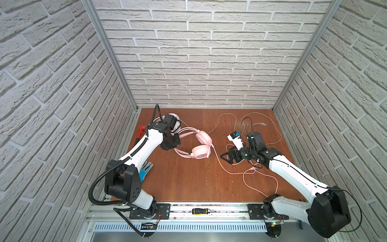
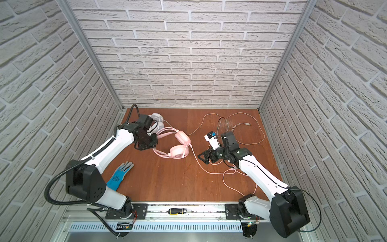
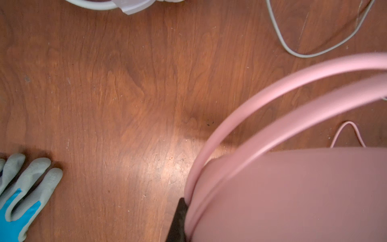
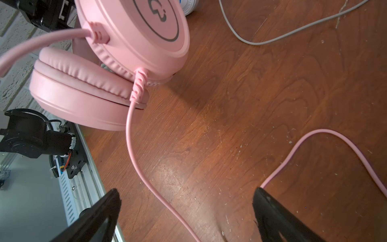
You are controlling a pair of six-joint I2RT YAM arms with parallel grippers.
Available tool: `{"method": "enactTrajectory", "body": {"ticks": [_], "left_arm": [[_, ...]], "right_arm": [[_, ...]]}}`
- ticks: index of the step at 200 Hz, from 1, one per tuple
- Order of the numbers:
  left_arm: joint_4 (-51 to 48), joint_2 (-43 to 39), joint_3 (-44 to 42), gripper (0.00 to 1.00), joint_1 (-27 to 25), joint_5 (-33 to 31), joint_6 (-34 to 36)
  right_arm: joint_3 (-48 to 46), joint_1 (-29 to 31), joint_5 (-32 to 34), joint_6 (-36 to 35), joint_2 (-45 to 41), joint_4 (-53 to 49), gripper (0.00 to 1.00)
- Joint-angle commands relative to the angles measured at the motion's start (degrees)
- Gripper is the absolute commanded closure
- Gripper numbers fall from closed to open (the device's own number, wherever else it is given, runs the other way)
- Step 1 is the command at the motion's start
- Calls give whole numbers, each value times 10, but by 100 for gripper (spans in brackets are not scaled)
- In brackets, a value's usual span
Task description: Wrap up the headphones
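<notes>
The pink headphones [image 1: 201, 146] [image 2: 180, 146] hang over mid-table, both earcups off the wood. My left gripper [image 1: 171, 143] [image 3: 188, 211] is shut on their pink headband [image 3: 272, 98]; only one black finger [image 3: 178, 220] shows. The pink cable [image 1: 230, 172] [image 4: 134, 150] runs from the earcup across the wood. It passes between the fingers of my right gripper [image 1: 227, 157] [image 4: 186, 192], which is open just above it. The white headphones [image 2: 157, 121] sit at the back left, mostly hidden by the left arm. Their white cable [image 1: 272, 130] loops at the back right.
A blue and grey glove [image 2: 121, 174] [image 3: 21, 199] lies at the front left beside the left arm. A red tool [image 1: 141, 130] rests by the left wall. A black and yellow screwdriver [image 1: 202, 211] lies on the front rail. Brick-patterned walls close in three sides.
</notes>
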Motion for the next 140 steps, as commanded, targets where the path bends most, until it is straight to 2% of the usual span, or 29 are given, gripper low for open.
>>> {"method": "enactTrajectory", "body": {"ticks": [1,38,140], "left_arm": [[-7,8,34,100,4,31,-1],[-13,15,58,100,18,34,-7],[-8,0,84,100,65,77,-11]], "right_arm": [[-5,19,-2,18,21,56,0],[-13,33,-1,33,54,102,3],[-18,42,-5,52,156,166,27]]}}
